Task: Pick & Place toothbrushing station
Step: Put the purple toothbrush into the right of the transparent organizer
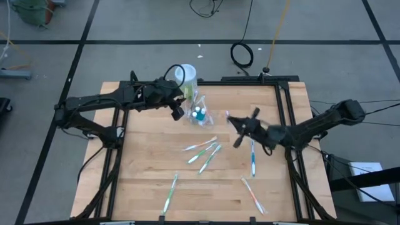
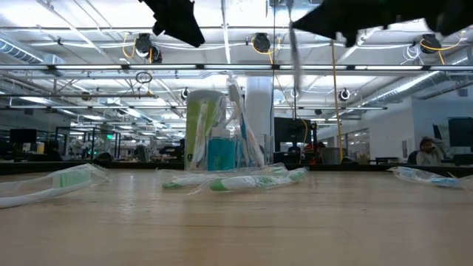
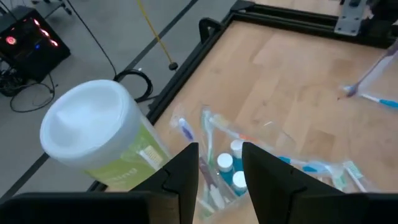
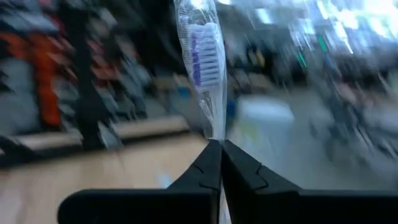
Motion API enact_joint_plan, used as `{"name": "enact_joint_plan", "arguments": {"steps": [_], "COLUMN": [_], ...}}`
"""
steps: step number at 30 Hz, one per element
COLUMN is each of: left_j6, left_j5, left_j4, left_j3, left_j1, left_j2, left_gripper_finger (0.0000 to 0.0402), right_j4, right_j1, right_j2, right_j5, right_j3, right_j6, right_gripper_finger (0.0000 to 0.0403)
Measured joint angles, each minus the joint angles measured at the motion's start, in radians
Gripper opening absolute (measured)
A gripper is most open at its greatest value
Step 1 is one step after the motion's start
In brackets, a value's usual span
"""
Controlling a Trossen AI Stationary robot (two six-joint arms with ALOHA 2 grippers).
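Note:
The see-through holder (image 1: 199, 113) stands on the table at the far middle with several toothbrushes and small white-capped blue bottles in it, right beside the green canister with a white lid (image 1: 186, 78). The holder also shows in the left wrist view (image 3: 230, 171) and the low view (image 2: 235, 144). My left gripper (image 1: 178, 107) is open just above the holder's left side; its fingers (image 3: 186, 171) touch nothing. My right gripper (image 1: 232, 122) hovers to the right of the holder, shut on a toothbrush in a clear wrapper (image 4: 202, 68). My right gripper pinches the wrapped toothbrush between its two fingers, on the wrapper below the bristle head (image 4: 214, 134). The bristle end sticks out past the fingertips. The brush is lifted clear of the table, and it shows as a thin upright strip in the low view (image 2: 294, 52).
Several wrapped toothbrushes lie loose on the wood: two green ones and another at the middle (image 1: 203, 150), one near the front left (image 1: 170, 192), a blue one on the right (image 1: 253, 157) and one at the front right (image 1: 253, 195). A black frame (image 1: 284, 125) rims the table.

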Motion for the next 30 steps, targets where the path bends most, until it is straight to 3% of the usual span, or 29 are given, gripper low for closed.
{"name": "enact_joint_plan", "arguments": {"steps": [4, 7, 14, 20, 25, 30], "left_j6": [0.004, 0.008, 0.007, -0.024, -0.074, -0.127], "left_j5": [-0.001, 0.001, 0.000, -0.002, 0.001, 0.001], "left_j4": [0.001, -0.007, -0.007, -0.006, -0.018, -0.142], "left_j3": [0.000, 0.000, 0.000, 0.000, 0.000, 0.000], "left_j1": [-0.023, -0.042, -0.072, -0.078, -0.080, -0.098], "left_j2": [-0.019, -0.017, -0.018, -0.018, -0.018, -0.018], "left_gripper_finger": [0.0129, 0.0129, 0.0129, 0.0129, 0.0129, 0.0129], "right_j4": [0.326, 0.424, 0.488, 0.487, 0.462, 0.416], "right_j1": [-0.129, -0.213, -0.342, -0.368, -0.369, -0.369], "right_j2": [0.133, 0.245, 0.444, 0.576, 0.613, 0.617], "right_j5": [-0.261, -0.355, -0.355, -0.356, -0.355, -0.355], "right_j3": [-0.008, -0.008, -0.008, -0.008, -0.007, -0.006], "right_j6": [-0.089, -0.082, 0.071, 0.126, 0.179, 0.238], "right_gripper_finger": [0.0001, 0.0001, 0.0001, 0.0000, 0.0000, 0.0000]}}
